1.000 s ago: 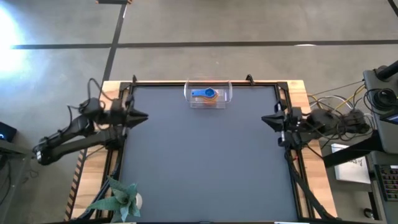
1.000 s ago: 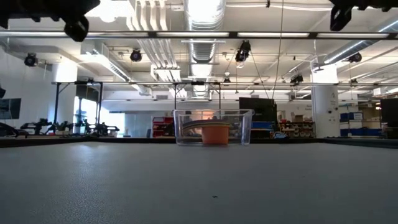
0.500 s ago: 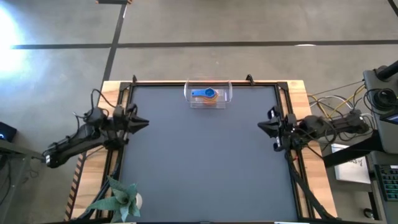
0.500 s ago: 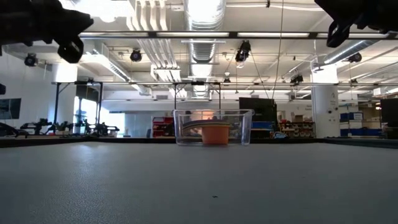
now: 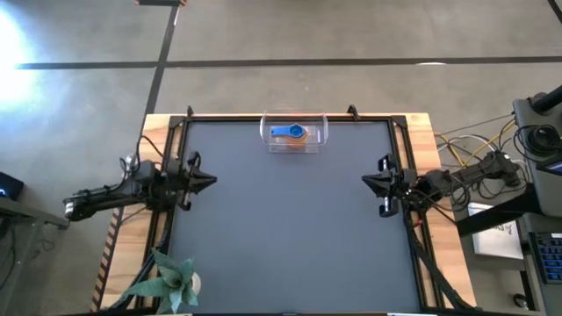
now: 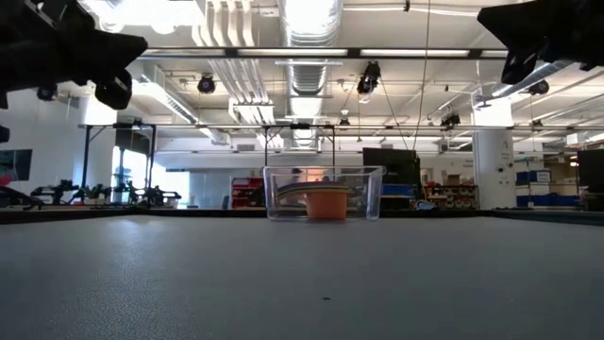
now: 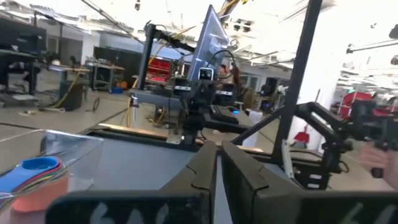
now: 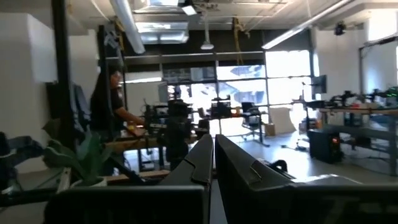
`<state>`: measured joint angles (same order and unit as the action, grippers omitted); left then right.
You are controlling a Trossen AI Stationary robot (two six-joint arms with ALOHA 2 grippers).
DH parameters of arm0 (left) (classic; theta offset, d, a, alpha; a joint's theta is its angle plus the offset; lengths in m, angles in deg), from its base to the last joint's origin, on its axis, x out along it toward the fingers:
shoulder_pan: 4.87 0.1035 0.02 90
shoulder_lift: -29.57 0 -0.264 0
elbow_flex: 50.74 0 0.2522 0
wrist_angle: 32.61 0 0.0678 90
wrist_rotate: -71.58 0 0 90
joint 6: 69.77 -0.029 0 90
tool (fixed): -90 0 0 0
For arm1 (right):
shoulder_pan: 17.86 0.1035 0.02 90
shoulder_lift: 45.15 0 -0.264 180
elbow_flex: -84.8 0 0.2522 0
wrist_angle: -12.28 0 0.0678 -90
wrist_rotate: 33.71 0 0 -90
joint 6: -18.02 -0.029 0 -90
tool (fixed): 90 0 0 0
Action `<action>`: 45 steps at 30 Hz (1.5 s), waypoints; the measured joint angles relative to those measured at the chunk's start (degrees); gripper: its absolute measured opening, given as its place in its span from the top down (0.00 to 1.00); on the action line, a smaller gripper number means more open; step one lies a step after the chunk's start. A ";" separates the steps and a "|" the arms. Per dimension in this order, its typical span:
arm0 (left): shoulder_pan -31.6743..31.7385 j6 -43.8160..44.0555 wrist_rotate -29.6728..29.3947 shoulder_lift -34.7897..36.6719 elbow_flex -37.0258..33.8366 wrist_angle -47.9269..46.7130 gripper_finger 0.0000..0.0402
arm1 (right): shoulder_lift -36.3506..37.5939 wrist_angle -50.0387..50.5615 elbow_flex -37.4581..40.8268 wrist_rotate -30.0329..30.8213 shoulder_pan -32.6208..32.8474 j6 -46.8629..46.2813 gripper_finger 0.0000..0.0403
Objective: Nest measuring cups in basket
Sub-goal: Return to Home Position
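The nested measuring cups, blue on top, sit inside the clear basket at the table's far edge. The left gripper hovers well to the basket's left and the right gripper well to its right. Both have their fingers pressed together, holding nothing.

Premises: open-plan robotics laboratory or workshop. Evidence: exposed ceiling ducts and strip lighting, bare concrete floor, rows of equipment benches, loose cabling beside the dark-topped table, and a person at a far station.
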<state>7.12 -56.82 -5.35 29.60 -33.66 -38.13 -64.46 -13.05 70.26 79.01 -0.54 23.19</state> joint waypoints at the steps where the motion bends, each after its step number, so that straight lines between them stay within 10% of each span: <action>1: -0.95 -0.45 -0.94 0.00 -0.70 0.87 0.99 | -0.11 0.02 0.02 0.09 -0.06 0.00 0.98; 45: -5.31 -0.21 -4.87 -1.55 -2.79 -5.78 1.00 | 2.24 23.78 0.15 3.78 -0.04 -0.75 0.98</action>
<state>1.81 -57.04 -10.22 28.05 -36.45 -43.91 -62.21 10.73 70.42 82.79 -0.58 22.44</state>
